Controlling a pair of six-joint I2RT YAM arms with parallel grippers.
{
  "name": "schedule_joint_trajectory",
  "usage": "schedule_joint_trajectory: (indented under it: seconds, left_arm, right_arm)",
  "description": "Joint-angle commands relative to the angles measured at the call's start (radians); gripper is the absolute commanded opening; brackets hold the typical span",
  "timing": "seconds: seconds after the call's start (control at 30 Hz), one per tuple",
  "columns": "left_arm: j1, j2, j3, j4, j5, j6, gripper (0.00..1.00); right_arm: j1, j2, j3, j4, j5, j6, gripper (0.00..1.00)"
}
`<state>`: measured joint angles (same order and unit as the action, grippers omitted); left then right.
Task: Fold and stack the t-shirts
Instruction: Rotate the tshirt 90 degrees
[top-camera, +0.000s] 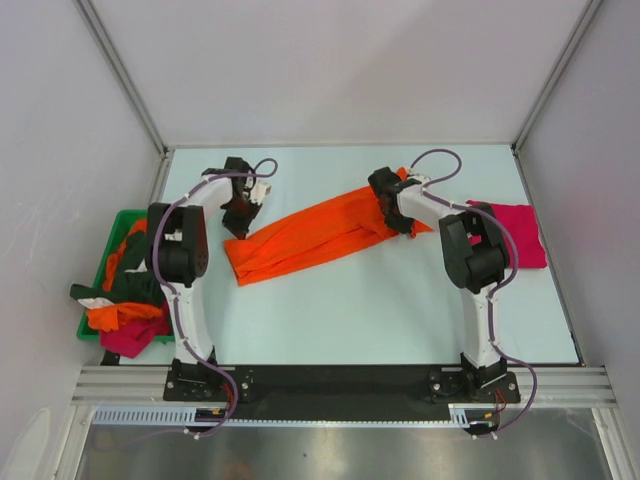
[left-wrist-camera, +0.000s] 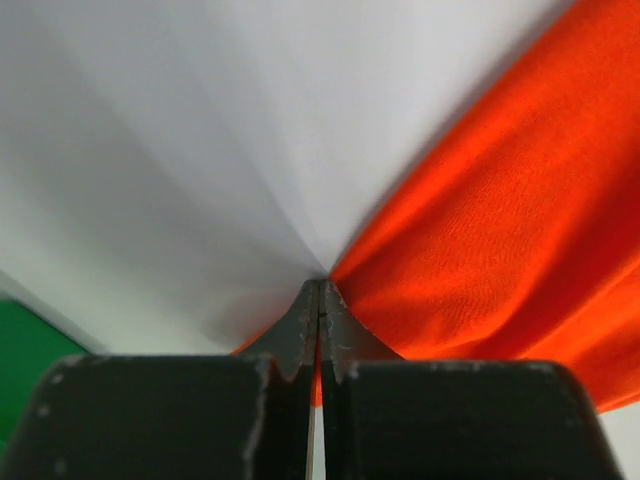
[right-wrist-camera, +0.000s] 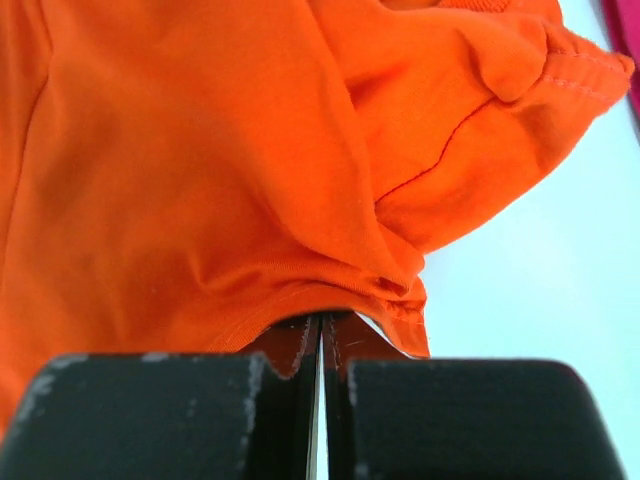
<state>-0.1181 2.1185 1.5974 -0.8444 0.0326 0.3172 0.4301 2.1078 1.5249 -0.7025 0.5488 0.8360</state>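
The pale table (top-camera: 380, 310) is walled in on three sides. Its bare room lies in the near half, from four round to seven o'clock, with a thinner strip along the far edge at twelve.

Across the middle the orange t-shirt (top-camera: 310, 238) is drawn out into a long band. It slants from about nine o'clock up to one o'clock and is well clear of every edge.

The green bin (top-camera: 122, 218) sits off the left edge at eight o'clock. It is heaped over its rim with a dark green t-shirt (top-camera: 125, 285), an orange one (top-camera: 120, 315) and a magenta one (top-camera: 130, 340).

At three o'clock the magenta-red t-shirt (top-camera: 520, 232) lies flat, hard up against the right edge and partly behind the right arm.

The left gripper (left-wrist-camera: 320, 290) has its jaws pressed together on the band's nine o'clock end, with orange cloth showing either side of the fingers. The right gripper (right-wrist-camera: 322, 325) is likewise pinched tight on bunched hem at the one o'clock end.
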Motion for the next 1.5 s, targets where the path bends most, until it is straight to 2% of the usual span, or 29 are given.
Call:
schedule_joint_trajectory:
  seconds: [0.0,0.23,0.47,0.73,0.97,1.1,1.23,1.3,1.43,1.47]
  left_arm:
    - [-0.011,-0.077,-0.089,-0.101,0.044,0.063,0.00]
    - [-0.046,-0.185,-0.157,-0.127,0.145,0.144,0.00]
    - [-0.187,-0.248,-0.206,-0.163,0.167,0.215,0.00]
    - [-0.282,-0.233,-0.183,-0.191,0.174,0.203,0.00]
    - [-0.259,-0.245,-0.166,-0.139,0.153,0.180,0.00]
    - [-0.196,-0.275,-0.107,-0.133,0.233,0.145,0.00]
    - [-0.178,-0.261,-0.062,-0.096,0.190,0.112,0.00]
    - [-0.135,-0.241,-0.033,-0.071,0.171,0.062,0.00]
    - [-0.088,-0.171,0.070,-0.064,0.127,0.020,0.00]
    - [-0.087,-0.134,0.079,-0.068,0.077,0.025,0.00]
  right_arm:
    - [-0.010,0.144,0.082,-0.014,-0.127,-0.064,0.00]
    - [-0.005,0.193,0.211,0.022,-0.214,-0.120,0.00]
    - [0.002,0.276,0.409,-0.020,-0.265,-0.135,0.00]
    - [-0.010,0.343,0.560,-0.089,-0.279,-0.123,0.00]
    - [-0.014,0.316,0.509,-0.086,-0.253,-0.129,0.00]
    - [-0.014,0.285,0.457,-0.057,-0.250,-0.133,0.00]
    - [-0.022,0.270,0.416,-0.058,-0.240,-0.121,0.00]
    - [-0.025,0.255,0.367,-0.037,-0.242,-0.112,0.00]
    - [-0.033,0.225,0.324,-0.018,-0.237,-0.110,0.00]
    - [-0.037,0.225,0.323,-0.025,-0.236,-0.112,0.00]
